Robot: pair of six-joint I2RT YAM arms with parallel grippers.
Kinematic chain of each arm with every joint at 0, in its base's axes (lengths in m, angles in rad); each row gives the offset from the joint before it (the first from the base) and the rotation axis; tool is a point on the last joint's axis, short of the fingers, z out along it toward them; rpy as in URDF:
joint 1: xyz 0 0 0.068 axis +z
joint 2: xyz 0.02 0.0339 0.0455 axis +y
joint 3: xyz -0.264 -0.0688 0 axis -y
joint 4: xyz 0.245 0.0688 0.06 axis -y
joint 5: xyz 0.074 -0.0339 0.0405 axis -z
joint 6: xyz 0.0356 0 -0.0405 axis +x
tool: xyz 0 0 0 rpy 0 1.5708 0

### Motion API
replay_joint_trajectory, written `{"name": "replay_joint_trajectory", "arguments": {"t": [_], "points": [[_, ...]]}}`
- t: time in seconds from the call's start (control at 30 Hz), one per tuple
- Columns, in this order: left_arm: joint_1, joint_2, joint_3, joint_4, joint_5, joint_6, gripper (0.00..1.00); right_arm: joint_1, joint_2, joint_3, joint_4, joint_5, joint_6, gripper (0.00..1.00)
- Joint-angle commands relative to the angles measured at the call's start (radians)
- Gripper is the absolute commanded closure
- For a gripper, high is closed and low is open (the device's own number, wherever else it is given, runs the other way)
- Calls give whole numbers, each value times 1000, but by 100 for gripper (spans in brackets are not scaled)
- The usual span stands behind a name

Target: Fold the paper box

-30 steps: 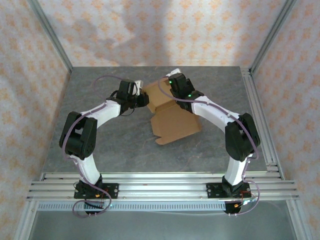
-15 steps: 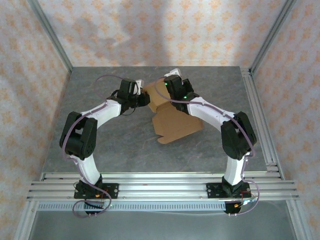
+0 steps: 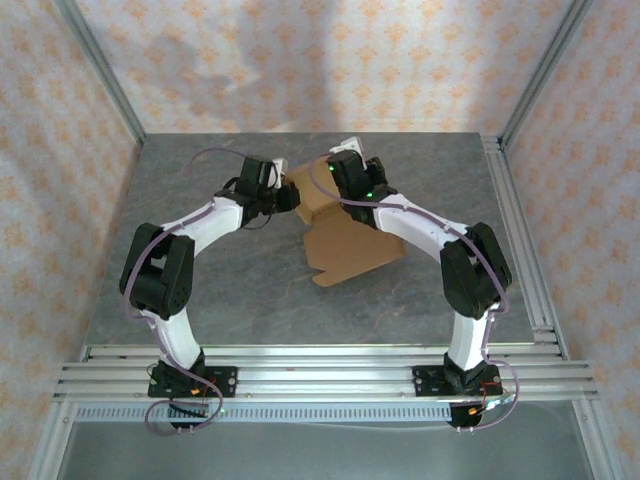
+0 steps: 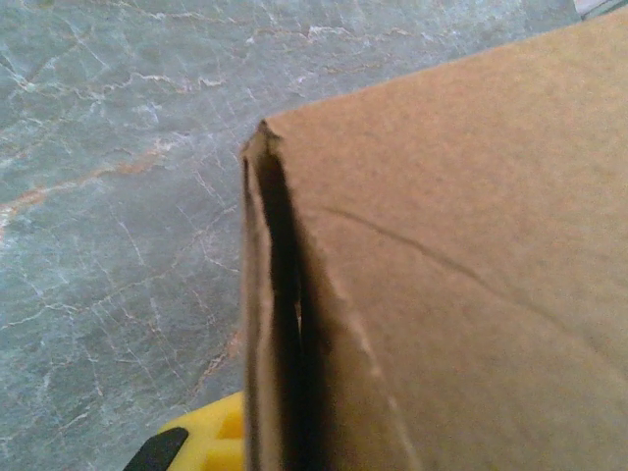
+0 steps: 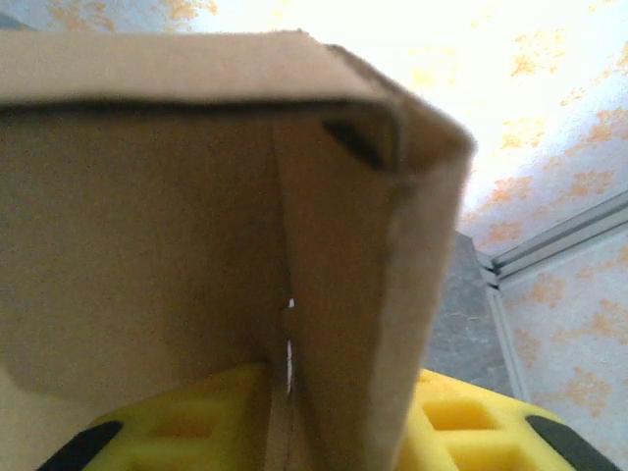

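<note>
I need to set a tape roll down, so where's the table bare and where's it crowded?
Bare: the near table strip between the paper box and the front rails, plus the sides outside the left arm and right arm. Crowded: far centre, where both arms meet the box.

Grey marbled tabletop (image 3: 250, 290). The back wall (image 3: 420, 60), left wall (image 3: 50, 200) and right wall (image 3: 600, 200) carry cream paper with orange flowers. Aluminium posts (image 3: 101, 65) rise from the far corners. Rails (image 3: 320, 362) line the near edge, and another rail (image 3: 523, 240) the right edge. Soft shadows lie on the back wall.
</note>
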Motion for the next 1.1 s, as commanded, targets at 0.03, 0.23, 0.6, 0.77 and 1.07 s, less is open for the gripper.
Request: {"name": "replay_joint_trajectory", "arguments": {"t": [0.03, 0.23, 0.6, 0.77, 1.07], "points": [[-12, 13, 59, -45, -43, -8, 100, 2, -60, -6, -36, -40, 52, 58], [-13, 17, 59, -53, -51, -18, 100, 0, -126, -46, -13, -122, 93, 39], [-13, 24, 79, -80, -54, -24, 100, -43, -194, -70, -43, -252, 178, 32], [-12, 27, 90, -92, -57, -26, 100, -30, -171, -81, -55, -201, 142, 35], [-6, 35, 110, -108, -54, -45, 100, -17, -204, -183, -44, -161, 138, 33]]}}
